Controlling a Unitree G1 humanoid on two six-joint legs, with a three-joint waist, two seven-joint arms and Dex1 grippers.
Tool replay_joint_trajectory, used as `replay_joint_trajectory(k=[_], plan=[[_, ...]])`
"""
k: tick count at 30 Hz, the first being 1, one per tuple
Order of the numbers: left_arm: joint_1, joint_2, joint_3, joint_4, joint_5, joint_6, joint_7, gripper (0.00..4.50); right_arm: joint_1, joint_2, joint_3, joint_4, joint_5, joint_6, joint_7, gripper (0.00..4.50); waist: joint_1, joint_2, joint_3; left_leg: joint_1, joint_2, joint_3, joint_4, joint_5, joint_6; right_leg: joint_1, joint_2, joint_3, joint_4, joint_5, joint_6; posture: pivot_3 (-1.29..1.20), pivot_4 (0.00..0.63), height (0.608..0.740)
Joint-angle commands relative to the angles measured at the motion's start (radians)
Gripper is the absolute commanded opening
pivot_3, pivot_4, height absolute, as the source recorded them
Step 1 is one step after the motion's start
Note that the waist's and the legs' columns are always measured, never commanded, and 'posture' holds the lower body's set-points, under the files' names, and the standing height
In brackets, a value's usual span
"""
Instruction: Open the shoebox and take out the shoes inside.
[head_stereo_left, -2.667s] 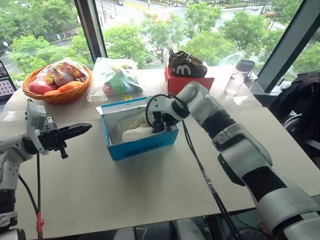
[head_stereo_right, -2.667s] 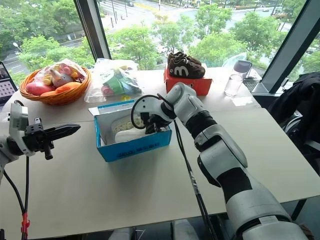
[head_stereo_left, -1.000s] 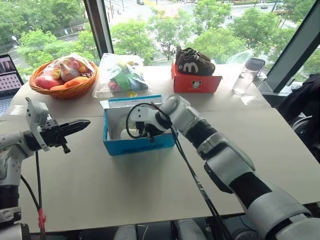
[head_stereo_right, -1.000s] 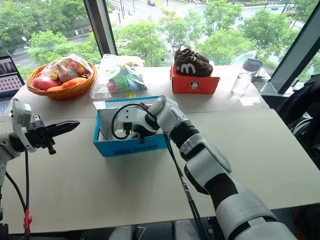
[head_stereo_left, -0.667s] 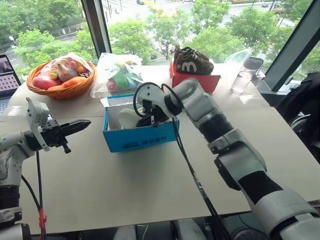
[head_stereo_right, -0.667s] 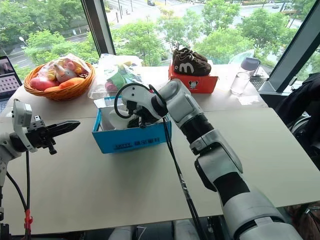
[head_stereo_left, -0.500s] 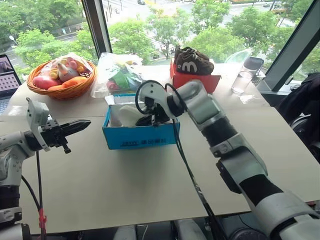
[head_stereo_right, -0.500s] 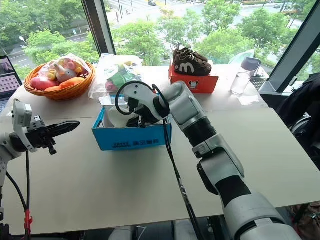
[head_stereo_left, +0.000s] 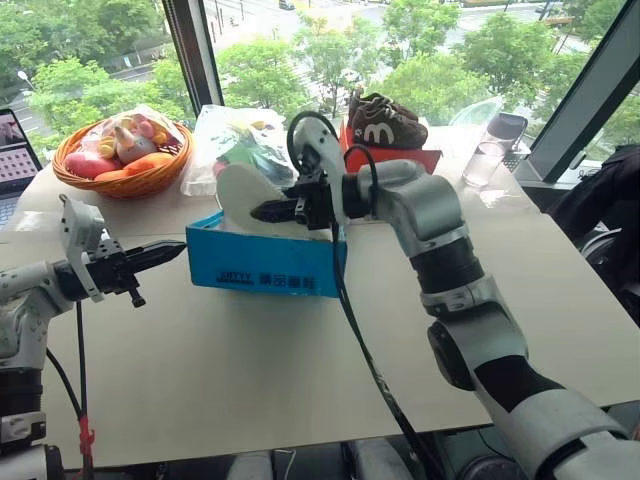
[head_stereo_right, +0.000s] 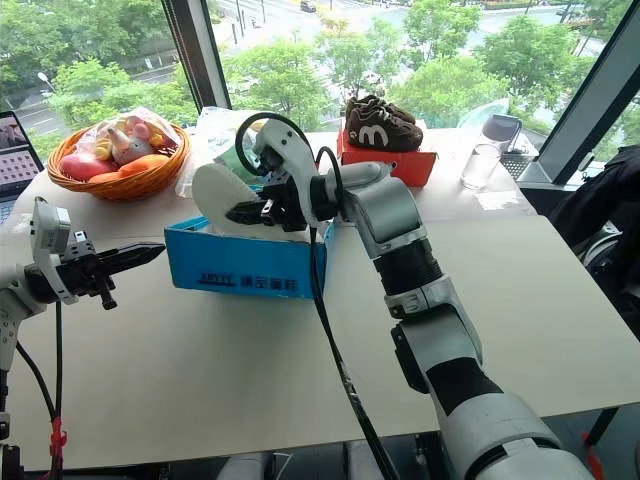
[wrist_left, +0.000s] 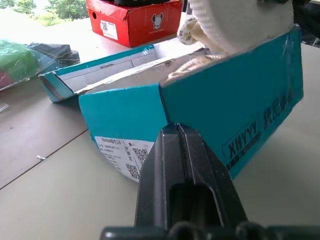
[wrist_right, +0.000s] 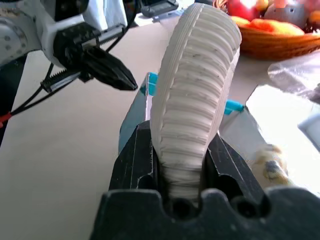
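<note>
table (head_stereo_left: 300, 350) bears shoebox (head_stereo_left: 265, 266); right jaws grip shoe (head_stereo_left: 240, 190).

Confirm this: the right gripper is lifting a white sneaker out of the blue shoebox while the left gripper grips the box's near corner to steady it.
One detail is wrong. The left gripper grips nothing: its jaws are shut, just short of the blue shoebox, as the left eye view and left wrist view show. The rest holds: the right gripper has a white sneaker clamped above the box.
</note>
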Motion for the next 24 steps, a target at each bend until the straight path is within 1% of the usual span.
replay_joint_trajectory(k=[1, 2, 4, 7, 10, 13, 17, 20, 24], plan=[[0.004, 0.015, 0.015, -0.024, 0.004, -0.028, -0.001, 0.00, 0.001, -0.015, -0.061, -0.095, 0.073, 0.014, -0.030, 0.70, 0.001, 0.000, 0.000, 0.000, 0.000, 0.000, 0.000, 0.000, 0.000, 0.000, 0.000, 0.000, 0.000, 0.000, 0.000, 0.00, 0.150, 0.740], [0.007, 0.016, 0.015, -0.027, 0.005, -0.029, -0.002, 0.00, 0.010, -0.029, -0.037, -0.102, 0.049, -0.009, -0.041, 0.70, 0.002, 0.000, 0.000, 0.000, 0.000, 0.000, 0.000, 0.000, 0.000, 0.000, 0.000, 0.000, 0.000, 0.000, 0.000, 0.00, 0.150, 0.740], [0.010, 0.014, 0.019, -0.031, 0.000, -0.024, -0.001, 0.00, 0.032, -0.029, -0.038, -0.117, 0.060, -0.002, -0.067, 0.70, 0.002, 0.000, 0.000, 0.000, 0.000, 0.000, 0.000, 0.000, 0.000, 0.000, 0.000, 0.000, 0.000, 0.000, 0.000, 0.00, 0.150, 0.740], [0.012, 0.015, 0.018, -0.033, 0.002, -0.028, -0.004, 0.00, 0.053, -0.048, -0.006, -0.133, 0.018, -0.049, -0.118, 0.70, 0.002, 0.000, 0.000, 0.000, 0.000, 0.000, 0.001, 0.000, 0.000, 0.001, 0.000, 0.000, 0.000, 0.000, 0.000, 0.00, 0.150, 0.740], [0.016, 0.017, 0.026, -0.041, -0.012, -0.022, -0.017, 0.00, 0.064, -0.046, -0.055, -0.190, 0.068, -0.006, -0.160, 0.70, 0.001, 0.000, 0.000, 0.000, 0.000, 0.000, 0.001, 0.000, 0.000, 0.000, 0.000, 0.000, 0.000, 0.000, 0.000, 0.00, 0.150, 0.740], [0.043, 0.030, 0.056, -0.067, -0.043, -0.017, -0.057, 0.00, 0.092, -0.075, -0.073, -0.254, 0.078, 0.020, -0.202, 0.70, 0.001, 0.000, 0.000, -0.001, 0.000, 0.000, 0.000, 0.000, 0.000, 0.000, 0.000, 0.000, 0.000, 0.000, 0.000, 0.00, 0.150, 0.740], [0.053, 0.071, 0.151, -0.052, -0.100, 0.008, -0.089, 0.00, 0.139, -0.115, -0.151, -0.366, 0.137, 0.129, -0.270, 0.70, 0.003, 0.000, 0.000, -0.002, 0.000, 0.000, 0.000, 0.000, 0.000, 0.000, 0.000, 0.000, -0.001, 0.000, 0.000, 0.00, 0.150, 0.740], [0.063, 0.089, 0.195, -0.049, -0.139, 0.033, -0.103, 0.00, 0.166, -0.136, -0.169, -0.417, 0.163, 0.171, -0.308, 0.70, 0.002, 0.000, 0.000, -0.002, 0.000, 0.000, 0.000, 0.000, 0.000, 0.000, -0.001, 0.000, -0.001, 0.000, 0.000, 0.00, 0.150, 0.740], [0.159, 0.050, 0.239, -0.107, -0.181, 0.043, -0.112, 0.00, 0.211, -0.153, -0.196, -0.471, 0.187, 0.216, -0.361, 0.70, -0.004, 0.001, 0.000, 0.001, 0.000, 0.001, 0.000, 0.000, 0.000, 0.000, -0.001, 0.000, 0.000, 0.000, 0.000, 0.00, 0.150, 0.740]])
